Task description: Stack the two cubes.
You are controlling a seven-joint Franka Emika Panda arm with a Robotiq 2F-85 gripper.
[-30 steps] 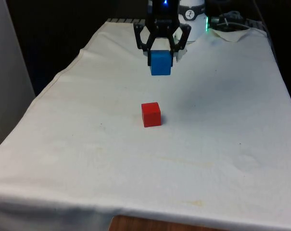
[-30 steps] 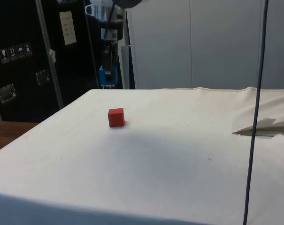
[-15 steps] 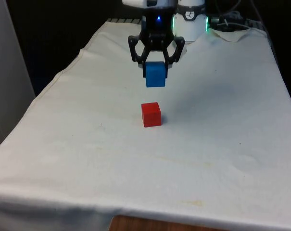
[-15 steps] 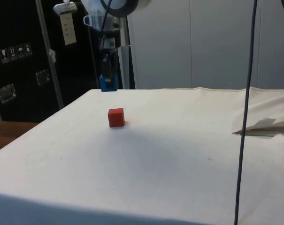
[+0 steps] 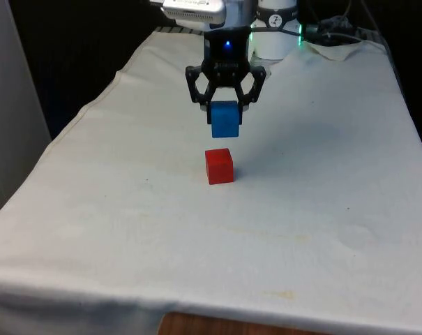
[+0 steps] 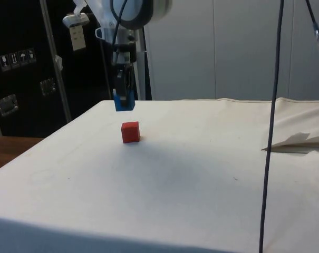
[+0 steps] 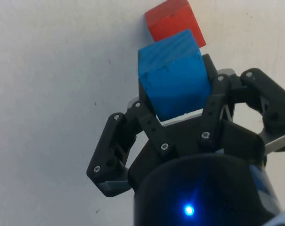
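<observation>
A red cube rests on the white cloth near the table's middle, also seen from the side as a red cube and from the wrist as a red cube. My gripper is shut on a blue cube and holds it in the air, a little behind the red cube and above it. From the side, the blue cube hangs higher than the red one with a gap between them. In the wrist view the blue cube partly covers the red one.
The white cloth covers the whole table. A crumpled fold of cloth lies at the side view's right edge, and a dark cable hangs in front of that camera. The table's front edge runs close to the front camera.
The gripper has carried the blue cube down and towards the red cube, away from the table's far end. The red cube has not moved.
</observation>
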